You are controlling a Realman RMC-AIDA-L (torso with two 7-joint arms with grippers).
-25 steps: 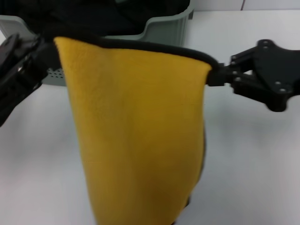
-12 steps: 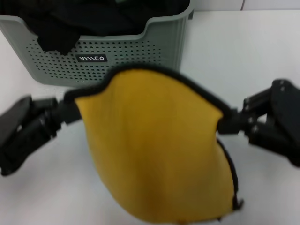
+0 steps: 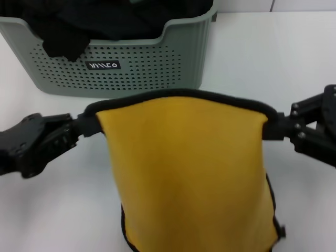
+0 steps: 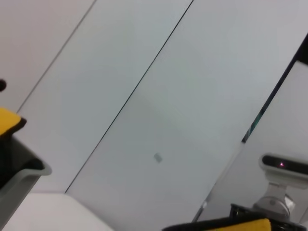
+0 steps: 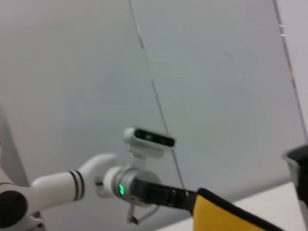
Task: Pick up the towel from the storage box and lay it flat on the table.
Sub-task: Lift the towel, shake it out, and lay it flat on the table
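— Hanging nearest, at the front of the head view?
— Roughly square yellow cloth towel [image 3: 189, 173] with black stitched edging, stretched by its top edge, draping down over the plain smooth white table [image 3: 273, 58] — clear of the basket.

— Holding it how?
— Pinched at both upper corners. Left gripper [image 3: 86, 123] clamped onto the towel's left corner, black fingers closed on the hem; right gripper [image 3: 273, 127] clamped likewise onto the right corner. Top edge bowed slightly upward between them.

— And behind?
— Large grey-green perforated plastic storage box [image 3: 147, 63], resting on the table, well behind the towel's top edge. Small black label with white logo [image 3: 103, 65] on its front wall. Bunched black fabric [image 3: 105, 18] inside, spilling over the left of the front rim.

— Wrist cameras?
— Slivers of yellow corner, the other arm and the box's edge against pale wall panels [image 4: 159, 96].
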